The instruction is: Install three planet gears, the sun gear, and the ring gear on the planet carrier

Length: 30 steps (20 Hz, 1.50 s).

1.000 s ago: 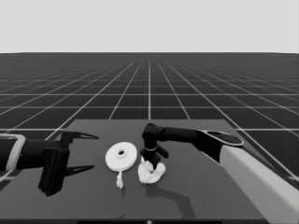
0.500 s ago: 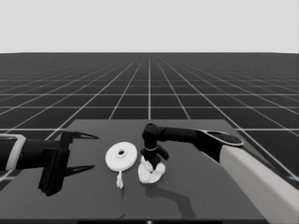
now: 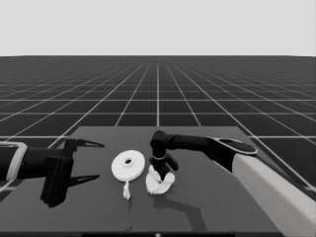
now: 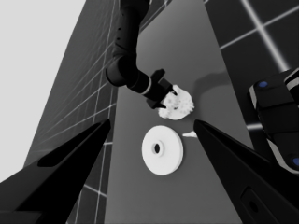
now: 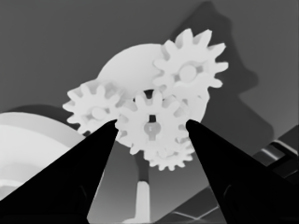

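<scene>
The planet carrier, the smaller round part, lies at mid-table with small toothed gears on it. In the right wrist view one planet gear and another flank a centre gear, and a third planet gear peeks from beneath it. My right gripper hangs right over the stack, its fingertips pressed against both sides of the centre gear. The ring gear, the larger round part, lies flat just left of the stack. My left gripper waits open over the table's left end.
A thin white piece lies near the front, below the larger round part. The right arm's pale forearm crosses the lower right. Dark machinery with blue lights shows at the left wrist view's edge.
</scene>
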Available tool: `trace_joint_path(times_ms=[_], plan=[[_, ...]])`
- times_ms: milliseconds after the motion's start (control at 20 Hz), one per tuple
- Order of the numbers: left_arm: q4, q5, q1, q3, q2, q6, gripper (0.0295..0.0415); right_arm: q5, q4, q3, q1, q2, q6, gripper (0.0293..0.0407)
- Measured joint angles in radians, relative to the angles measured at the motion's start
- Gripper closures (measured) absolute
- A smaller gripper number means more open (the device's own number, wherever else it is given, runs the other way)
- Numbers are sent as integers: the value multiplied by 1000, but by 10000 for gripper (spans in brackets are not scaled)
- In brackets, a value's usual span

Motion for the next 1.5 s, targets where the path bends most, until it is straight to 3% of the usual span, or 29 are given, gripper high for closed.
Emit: trace_joint_path(times_ms=[250, 350, 400, 450, 750, 800, 850, 950, 1250, 1300, 1350, 1400, 1500], plan=[[0, 0, 0, 0, 0, 0, 326, 0, 0, 0, 0, 0, 52, 391], [0, 0, 0, 0, 0, 0, 326, 0, 0, 0, 0, 0, 62, 331], [0, 0, 0, 0, 0, 0, 326, 0, 0, 0, 0, 0, 64, 320], [0, 0, 0, 0, 0, 0, 326, 0, 0, 0, 0, 0, 66, 317], [0, 0, 0, 0, 0, 0, 326, 0, 0, 0, 0, 0, 67, 315], [0, 0, 0, 0, 0, 0, 326, -56, 119, 104, 102, -27, -290, 307], [0, 0, 0, 0, 0, 0, 326, -74, 202, 130, 210, -30, -526, 309], [0, 0, 0, 0, 0, 0, 326, -74, 284, 118, 309, -25, -774, 314], [0, 0, 0, 0, 0, 0, 326, -72, 328, 98, 351, -21, -913, 315], [0, 0, 0, 0, 0, 0, 326, 92, 25, 547, 193, -292, -1343, 293], [0, 0, 0, 0, 0, 0, 326, 188, -157, 874, -3, -710, -1618, 305], [0, 0, 0, 0, 0, 0, 326, 244, -264, 1066, -111, -968, -1781, 311], [0, 0, 0, 0, 0, 0, 326, 298, -364, 1250, -202, -1195, -1932, 315]])
